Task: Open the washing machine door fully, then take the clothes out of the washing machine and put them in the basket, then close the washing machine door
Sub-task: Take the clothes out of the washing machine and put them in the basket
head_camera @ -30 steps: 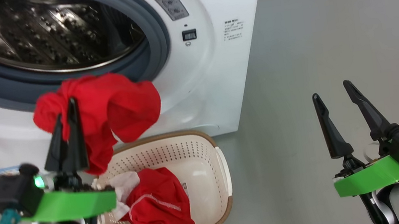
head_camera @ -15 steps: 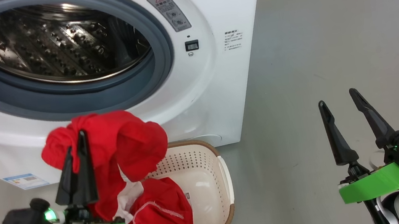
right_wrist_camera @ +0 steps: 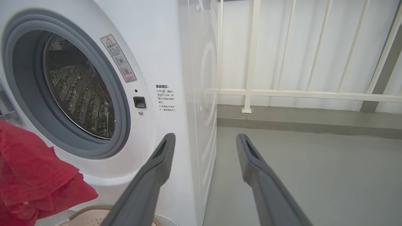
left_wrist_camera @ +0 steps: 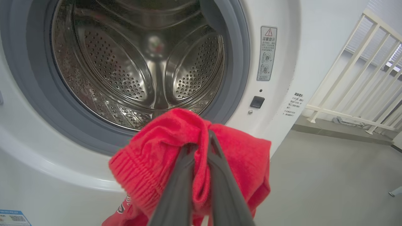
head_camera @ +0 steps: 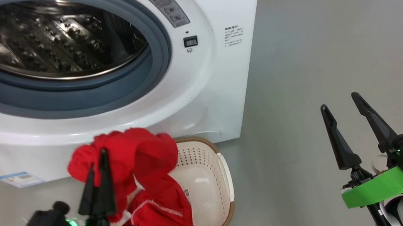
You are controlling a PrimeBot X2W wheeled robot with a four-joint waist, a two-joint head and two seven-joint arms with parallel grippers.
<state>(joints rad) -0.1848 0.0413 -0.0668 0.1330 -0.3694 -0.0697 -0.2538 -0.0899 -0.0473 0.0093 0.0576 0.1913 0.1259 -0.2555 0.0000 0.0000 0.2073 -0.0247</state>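
Lowered from drum-rim level: left gripper (head_camera: 98, 159), pinching red garment (head_camera: 133, 153) over basket (head_camera: 226, 176), in front of washing machine (head_camera: 207, 100). Second red garment (head_camera: 166, 215) in basket. Right gripper (head_camera: 339, 101): spread, empty, well apart.

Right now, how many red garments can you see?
2. The first garment is pinched in the left gripper over the basket. The second garment lies inside it. Others may be hidden beneath them.

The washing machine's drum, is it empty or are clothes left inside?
Empty where visible: the drum shows bare perforated steel, no fabric; its lowest part is hidden.
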